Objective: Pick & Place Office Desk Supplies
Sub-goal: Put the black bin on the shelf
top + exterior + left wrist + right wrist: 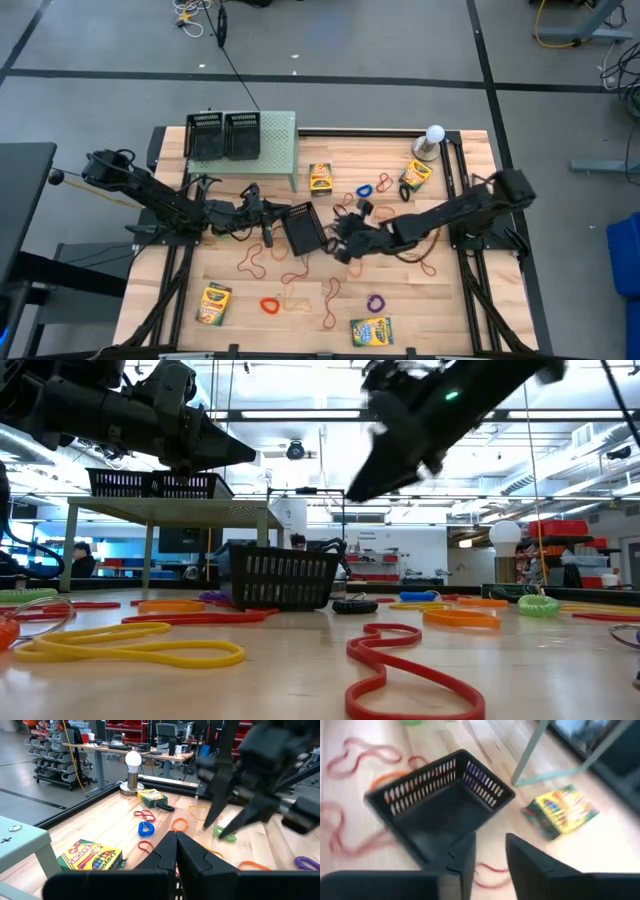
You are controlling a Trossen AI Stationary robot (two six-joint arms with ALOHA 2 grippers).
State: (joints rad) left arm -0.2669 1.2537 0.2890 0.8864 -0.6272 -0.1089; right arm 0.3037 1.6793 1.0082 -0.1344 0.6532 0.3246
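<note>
Bands of many colours lie loose on the wooden table around one black mesh tray at mid-table, taken here as landmark. Nearest the front edge, well short of the tray: one crayon box front-left, another front-right, a red band between them and a purple band just behind the front-right box. Tray itself stands upright, open top, nothing seen in it in the right wrist view. Left gripper sits just left of the tray, fingers pressed together, holding nothing. Right gripper hangs just right of the tray, above the boards, fingers parted with a gap showing, nothing between them. Beyond the tray: a third crayon box, a blue band, then a fourth box. Farther back-left, pale green stand carrying two more mesh trays, contents not discernible. Back-right, white globe.
</note>
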